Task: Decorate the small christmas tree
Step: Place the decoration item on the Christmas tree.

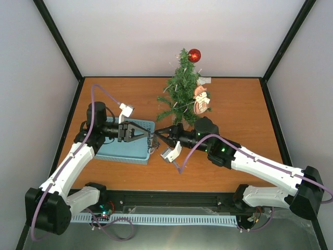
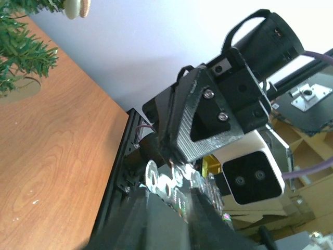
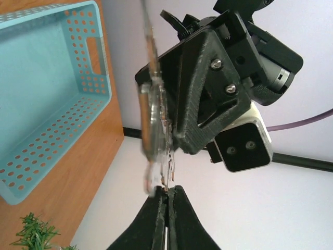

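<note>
Noted left arm (image 1: 73, 161) and right arm (image 1: 260, 164) stretched inward from the near corners, forearms high over the table (image 1: 239, 104), wrists turned to face each other. Found left gripper (image 1: 149, 136) and right gripper (image 1: 157, 133) tip to tip above the right-hand rim of the blue basket (image 1: 117, 150). Seen in right wrist view: right fingers (image 3: 153, 224) pressed flat together, nipping the lower end of a clear glittery ornament (image 3: 153, 122) running up along the front of the left gripper. Left jaws are slightly apart; own fingers in left wrist view only a dark blur at the bottom edge, sparkling piece lying just above them.

Located the small christmas tree (image 1: 182, 88) upright at back centre of table, just beyond the right gripper, behind and right of the basket. Recorded dark green bristly branches, slim pointed top, red ball (image 1: 194, 55) beside the tip, brown-and-white figure (image 1: 201, 100) hanging on the right side, a few pale tags (image 1: 204, 80) among the branches.

Tree base not visible in top view, covered by the right wrist. Only branch ends caught at frame edges in both wrist views. Unable to make out the ornament's shape.
</note>
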`<state>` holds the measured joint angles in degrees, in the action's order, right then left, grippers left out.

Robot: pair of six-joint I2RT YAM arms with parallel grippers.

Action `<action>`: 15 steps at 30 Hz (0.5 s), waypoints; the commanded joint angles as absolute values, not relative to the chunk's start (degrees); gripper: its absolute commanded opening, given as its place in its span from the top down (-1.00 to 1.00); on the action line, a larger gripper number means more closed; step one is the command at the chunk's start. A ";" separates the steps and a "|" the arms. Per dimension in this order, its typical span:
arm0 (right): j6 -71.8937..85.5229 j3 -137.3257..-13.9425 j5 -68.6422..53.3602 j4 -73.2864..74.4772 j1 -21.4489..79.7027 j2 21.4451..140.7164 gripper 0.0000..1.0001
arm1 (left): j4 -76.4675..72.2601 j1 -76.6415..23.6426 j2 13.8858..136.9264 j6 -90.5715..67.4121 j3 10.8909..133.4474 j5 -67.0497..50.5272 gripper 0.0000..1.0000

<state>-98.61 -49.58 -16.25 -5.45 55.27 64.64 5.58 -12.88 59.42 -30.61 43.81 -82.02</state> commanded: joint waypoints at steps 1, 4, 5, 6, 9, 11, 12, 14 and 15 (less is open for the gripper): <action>-90.50 -52.90 -13.89 -2.59 56.59 64.72 0.95 | 8.75 -13.45 60.06 -28.92 48.42 -78.54 0.12; -72.74 -57.07 -12.53 3.78 57.04 64.41 0.94 | 12.94 -13.45 59.86 -26.53 52.50 -70.97 -0.20; -65.53 -58.85 -11.37 5.81 57.08 64.39 0.94 | 13.19 -13.45 59.44 -26.20 53.50 -67.74 -0.26; -60.43 -60.95 -10.19 8.81 56.93 64.69 0.94 | 13.22 -13.45 58.97 -25.57 54.59 -64.82 -0.29; -48.68 -69.37 -6.90 21.51 56.30 68.24 0.94 | 12.64 -13.45 57.46 -23.11 57.28 -57.08 -0.31; -42.90 -75.05 -6.04 30.93 54.37 71.71 0.94 | 10.42 -13.45 56.50 -20.97 58.22 -55.67 -0.28; -39.58 -77.49 -6.13 36.03 53.00 73.24 0.94 | 9.11 -13.45 56.05 -19.44 58.39 -56.23 -0.27; -36.15 -81.29 -11.63 42.99 49.66 75.60 0.94 | 8.26 -13.45 55.02 -15.48 58.32 -57.26 -0.22; -34.92 -82.40 -14.60 44.96 48.38 76.29 0.95 | 8.32 -13.45 54.40 -13.73 58.09 -57.11 -0.19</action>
